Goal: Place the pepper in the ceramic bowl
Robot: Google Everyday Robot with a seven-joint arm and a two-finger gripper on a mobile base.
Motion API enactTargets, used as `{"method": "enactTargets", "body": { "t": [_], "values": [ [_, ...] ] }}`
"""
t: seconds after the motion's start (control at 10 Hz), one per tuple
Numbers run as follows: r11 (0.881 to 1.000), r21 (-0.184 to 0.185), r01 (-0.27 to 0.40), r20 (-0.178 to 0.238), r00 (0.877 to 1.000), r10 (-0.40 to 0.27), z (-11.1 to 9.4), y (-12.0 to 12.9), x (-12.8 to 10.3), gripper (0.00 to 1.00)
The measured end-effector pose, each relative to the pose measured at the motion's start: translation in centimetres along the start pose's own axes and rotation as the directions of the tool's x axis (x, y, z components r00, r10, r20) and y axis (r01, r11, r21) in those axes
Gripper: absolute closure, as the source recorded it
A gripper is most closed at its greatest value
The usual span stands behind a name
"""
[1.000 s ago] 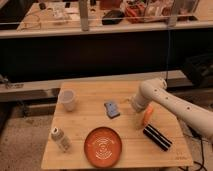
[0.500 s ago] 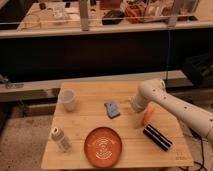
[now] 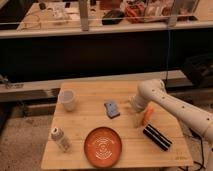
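The pepper (image 3: pixel 147 116), small, slim and orange, is at the right of the wooden table (image 3: pixel 85 120), lying flat on the board. My gripper (image 3: pixel 138 119) hangs down from the white arm's wrist (image 3: pixel 142 97) and sits right against the pepper's left side. The ceramic bowl (image 3: pixel 103 146), a wide orange-red dish with a white swirl at its centre, rests near the table's front edge, left of and below the gripper.
A black ribbed bar (image 3: pixel 157 137) lies just right of the bowl, in front of the pepper. There is a small blue object (image 3: pixel 112 108) mid-table, a white cup (image 3: pixel 68 100) at the back left and a white shaker bottle (image 3: pixel 60 138) at the front left.
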Motion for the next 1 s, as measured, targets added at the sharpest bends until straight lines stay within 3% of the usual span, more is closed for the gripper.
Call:
{"method": "enactTargets", "body": {
  "t": [1.0],
  "values": [
    [1.000, -0.019, 0.004, -0.002, 1.000, -0.004, 1.3, -0.3, 1.2, 0.20]
  ]
}}
